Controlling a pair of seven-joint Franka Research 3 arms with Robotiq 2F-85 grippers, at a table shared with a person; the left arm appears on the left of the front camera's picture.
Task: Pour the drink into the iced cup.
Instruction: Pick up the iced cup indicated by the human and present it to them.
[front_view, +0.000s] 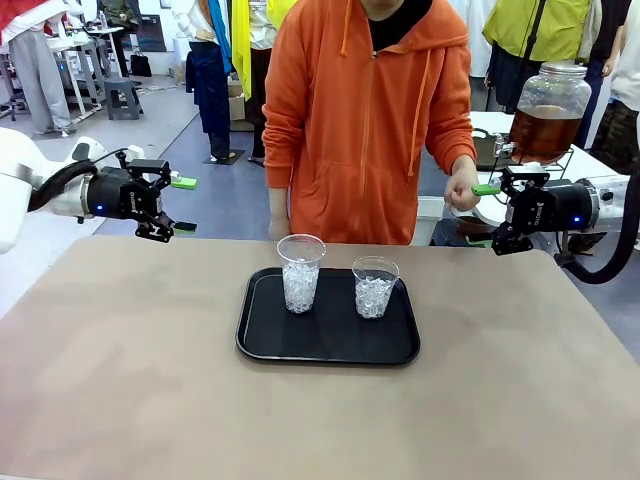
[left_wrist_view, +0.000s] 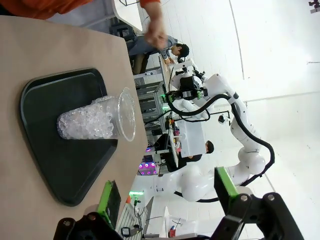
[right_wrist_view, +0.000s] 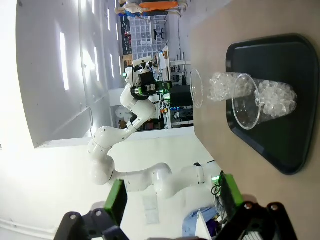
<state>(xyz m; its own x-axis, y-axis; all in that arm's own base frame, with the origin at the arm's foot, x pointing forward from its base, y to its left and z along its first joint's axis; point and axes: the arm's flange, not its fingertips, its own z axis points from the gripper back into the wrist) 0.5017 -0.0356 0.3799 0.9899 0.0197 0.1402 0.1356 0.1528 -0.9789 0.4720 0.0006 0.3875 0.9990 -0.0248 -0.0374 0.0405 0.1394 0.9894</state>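
We see a tan table (front_view: 120, 380) with a person in an orange hoodie (front_view: 360, 120) at its far side. Far right, behind the table, a glass dispenser jar (front_view: 553, 85) holds the amber drink (front_view: 543, 132). A black tray (front_view: 330, 342) lies mid-table. The left gripper (front_view: 182, 205) and right gripper (front_view: 484, 215) hover at either side, jaws spread, empty. On the tray stand a taller iced cup (front_view: 300, 272) and, beside it, a shorter iced cup (front_view: 374, 288).

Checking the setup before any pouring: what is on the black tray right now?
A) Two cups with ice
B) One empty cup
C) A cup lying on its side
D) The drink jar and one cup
A: a taller cup and a shorter cup, both upright and holding ice, stand on the tray, while the jar of drink sits on another table at the far right.
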